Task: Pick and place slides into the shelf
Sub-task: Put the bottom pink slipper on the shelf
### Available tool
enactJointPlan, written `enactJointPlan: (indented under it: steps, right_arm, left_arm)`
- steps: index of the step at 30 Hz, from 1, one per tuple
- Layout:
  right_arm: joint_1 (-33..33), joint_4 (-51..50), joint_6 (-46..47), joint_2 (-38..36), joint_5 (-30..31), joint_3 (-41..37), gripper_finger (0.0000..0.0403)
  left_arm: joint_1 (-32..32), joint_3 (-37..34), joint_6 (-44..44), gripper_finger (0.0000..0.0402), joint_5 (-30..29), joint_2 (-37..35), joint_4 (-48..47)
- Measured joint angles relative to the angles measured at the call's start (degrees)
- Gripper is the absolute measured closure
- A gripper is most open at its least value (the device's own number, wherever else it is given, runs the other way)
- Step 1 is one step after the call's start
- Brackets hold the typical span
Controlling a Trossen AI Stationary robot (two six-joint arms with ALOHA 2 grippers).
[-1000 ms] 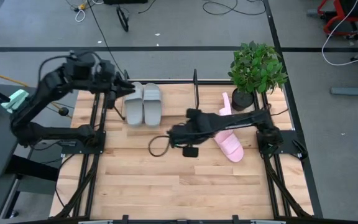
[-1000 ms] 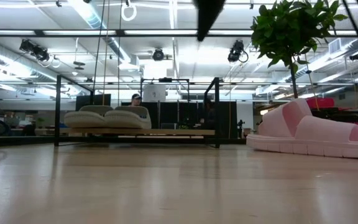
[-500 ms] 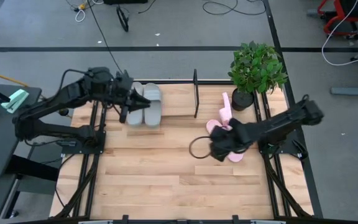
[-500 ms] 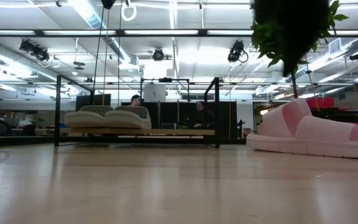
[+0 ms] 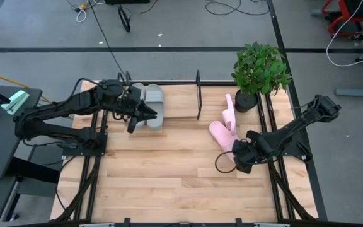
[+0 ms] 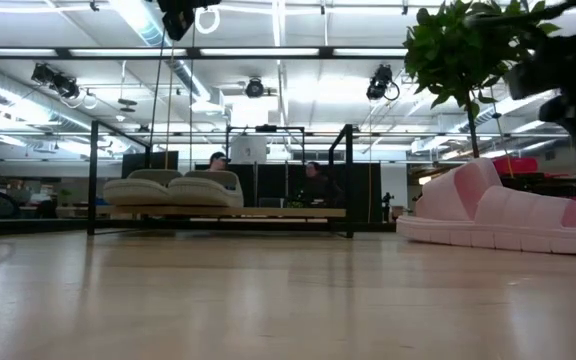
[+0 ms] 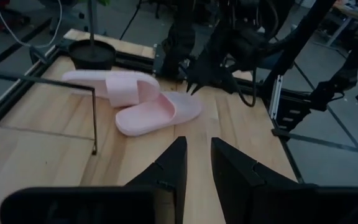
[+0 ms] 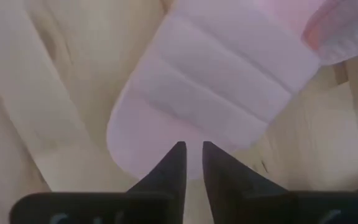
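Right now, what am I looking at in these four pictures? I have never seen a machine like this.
Two dark robot arms work at a wooden table. One picture looks down from above, one looks level along the tabletop, and two come from cameras on the wrists. The grey slides already sit in the black wire shelf. The pink slides lie beside a potted plant, one leaning on the other. The left gripper is near the grey pair and the right gripper is over a pink slide. Both are slightly open, holding nothing.
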Motion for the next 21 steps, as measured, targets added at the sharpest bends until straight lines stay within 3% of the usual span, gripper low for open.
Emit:
enactJointPlan:
  steps: [8, 14, 21]
  right_arm:
    - [1.6, -0.1, -5.9, 0.0, 0.4, -1.2, 0.0301]
    - [1.5, -2.9, -12.2, 0.0, 5.5, -0.6, 0.0284]
    - [1.6, -3.1, -23.7, 0.0, 3.2, -0.4, 0.0279]
  left_arm:
    - [-0.1, -0.1, 0.1, 0.0330, 0.0, 0.0, 3.7]
    - [-0.1, -0.1, 0.1, 0.0322, 0.0, 0.0, 3.6]
    - [-0.1, -0.1, 0.2, 0.0329, -0.4, 0.0, 3.6]
